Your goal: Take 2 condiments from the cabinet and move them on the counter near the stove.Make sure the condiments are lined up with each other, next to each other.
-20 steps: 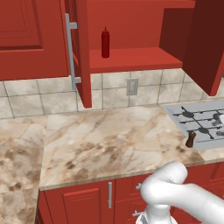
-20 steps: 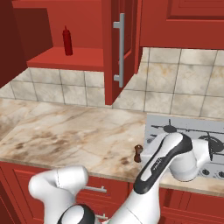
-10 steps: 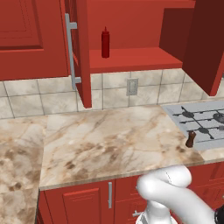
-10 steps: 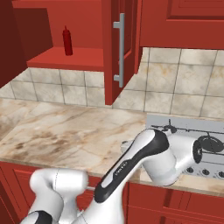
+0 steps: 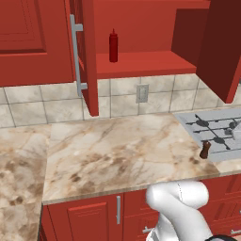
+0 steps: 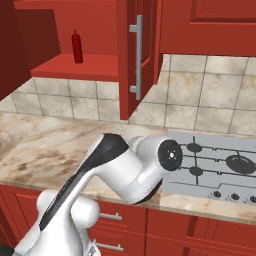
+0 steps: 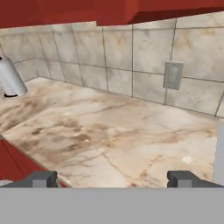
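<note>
- Since the last frames the arm's elbow swings further across the counter (image 5: 117,150); in the right base view it now hides the shaker I could see there a second ago. Bottle and shaker themselves unmoved.
- Counter: beige marble-look slab, brown veins, thin pale edge. Stove (image 5: 214,134): flat silver-grey, black grates.
- Red squeeze bottle (image 5: 113,46): slim, pointed nozzle, upright on the red shelf of the open cabinet (image 5: 88,56).
- Dark brown shaker (image 5: 205,149): knob top, upright on the counter, just beside the stove's front corner.
- Arm folded low at the counter's front edge.
- Gripper (image 7: 113,178): fingertips (image 7: 41,178) wide apart, nothing between them, looking over the counter toward the tiled wall and a grey outlet (image 7: 173,75).
</note>
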Available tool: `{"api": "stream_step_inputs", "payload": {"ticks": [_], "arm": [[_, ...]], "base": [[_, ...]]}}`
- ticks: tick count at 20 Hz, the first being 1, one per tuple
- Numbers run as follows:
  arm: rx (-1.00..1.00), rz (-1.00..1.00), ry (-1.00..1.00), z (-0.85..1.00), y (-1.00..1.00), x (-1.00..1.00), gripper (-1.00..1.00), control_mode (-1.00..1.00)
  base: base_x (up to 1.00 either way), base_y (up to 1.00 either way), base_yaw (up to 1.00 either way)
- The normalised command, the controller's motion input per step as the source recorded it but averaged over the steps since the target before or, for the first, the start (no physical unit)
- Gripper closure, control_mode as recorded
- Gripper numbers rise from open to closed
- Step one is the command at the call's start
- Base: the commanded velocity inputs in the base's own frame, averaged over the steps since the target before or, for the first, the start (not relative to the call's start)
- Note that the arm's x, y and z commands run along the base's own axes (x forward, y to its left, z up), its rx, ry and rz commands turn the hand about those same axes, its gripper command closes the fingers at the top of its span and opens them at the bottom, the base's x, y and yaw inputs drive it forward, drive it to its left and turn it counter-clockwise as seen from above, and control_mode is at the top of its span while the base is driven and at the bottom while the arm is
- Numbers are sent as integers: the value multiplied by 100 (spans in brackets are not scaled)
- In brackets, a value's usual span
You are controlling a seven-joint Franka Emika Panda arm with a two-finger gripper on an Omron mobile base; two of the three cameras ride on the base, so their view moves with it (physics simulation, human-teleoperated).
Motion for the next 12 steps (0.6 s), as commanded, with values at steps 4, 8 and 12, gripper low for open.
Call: {"api": "stream_step_inputs", "payload": {"ticks": [4,8,12], "arm": [[-15,-15,15,45,74,-7,-100,-100],[-16,-13,19,21,89,2,-100,-100],[-15,-13,12,2,90,15,-100,-100]], "base": [[0,0,0],[0,0,0],[0,0,0]]}}
